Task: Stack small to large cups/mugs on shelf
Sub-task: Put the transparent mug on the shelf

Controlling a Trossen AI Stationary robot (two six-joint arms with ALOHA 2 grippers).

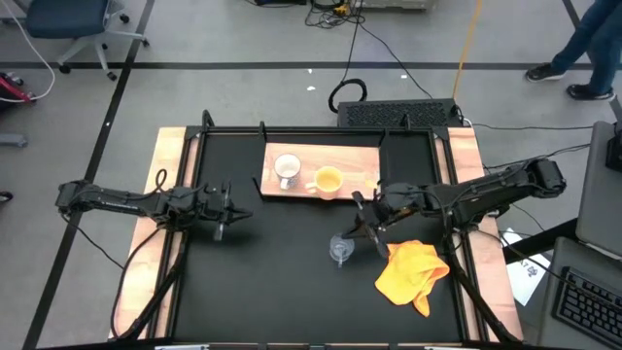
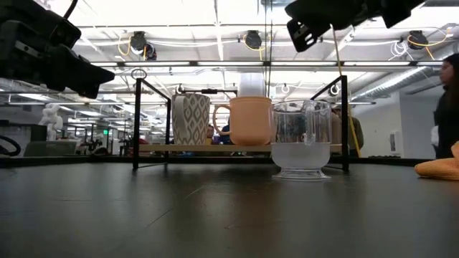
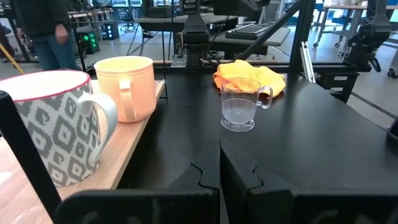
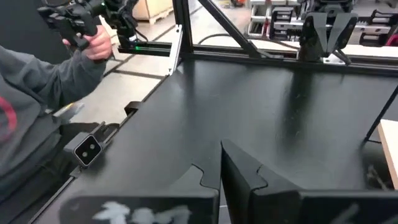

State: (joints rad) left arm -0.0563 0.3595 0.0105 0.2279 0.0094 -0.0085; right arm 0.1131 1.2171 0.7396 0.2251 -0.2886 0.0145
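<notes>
Near shelf (image 1: pixel 364 156) front edge: glass cup (image 1: pixel 340 250) alone on open tabletop; both arms' jaws closed, empty.

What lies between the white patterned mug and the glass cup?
The orange mug, standing on the shelf beside the white patterned mug; the glass cup stands on the black tabletop. Left wrist view shows it.

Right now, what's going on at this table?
Nothing is being held. The patterned white ceramic mug and the orange-yellow handled mug stand side by side on the light-wood shelf board, not stacked. The small clear glass cup sits on the black tabletop near the crumpled yellow cloth. The left hand hovers shut out to the left; the right hand, also shut, hangs close above the glass cup.
</notes>
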